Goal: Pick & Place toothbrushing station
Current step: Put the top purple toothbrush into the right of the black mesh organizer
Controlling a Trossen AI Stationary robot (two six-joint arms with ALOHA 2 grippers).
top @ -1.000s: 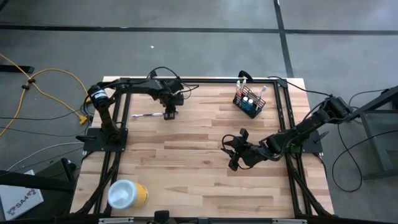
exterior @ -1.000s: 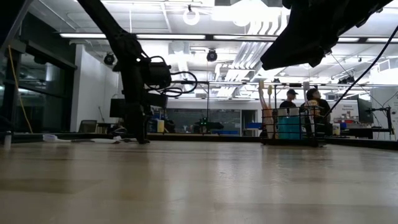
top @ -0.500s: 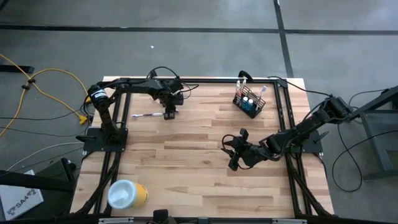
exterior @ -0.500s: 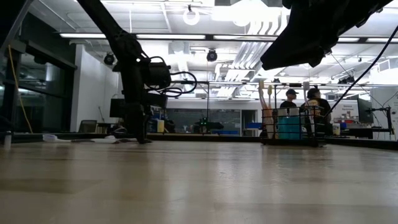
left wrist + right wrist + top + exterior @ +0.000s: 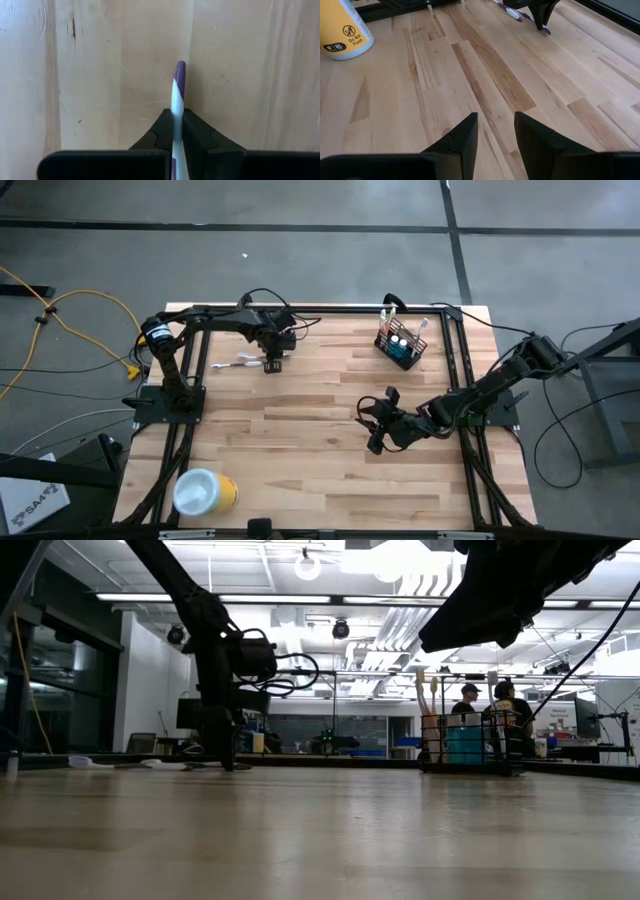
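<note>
Yellow cylinder with white top point(image 5: 205, 492) stands upright at the table's point(image 5: 320, 470) near left corner, well apart from everything else. Left gripper point(image 5: 272, 363) is down at the table near the far left edge, fingers point(image 5: 197, 140) pinched on a purple-and-white toothbrush point(image 5: 177, 107); in the high view the brush's pale end sticks out to the left of the gripper, low over the wood. Whether the brush touches the table, can't tell. Right gripper point(image 5: 372, 425) hovers right of table center, fingers point(image 5: 465, 137) spread, holding nothing. Black wire-mesh holder point(image 5: 400, 345) stands upright near the far right corner with toothbrushes point(image 5: 420, 327) and blue tubes point(image 5: 399, 340) sticking up inside. Low view: two people point(image 5: 485, 700) stand in the room behind the holder.
</note>
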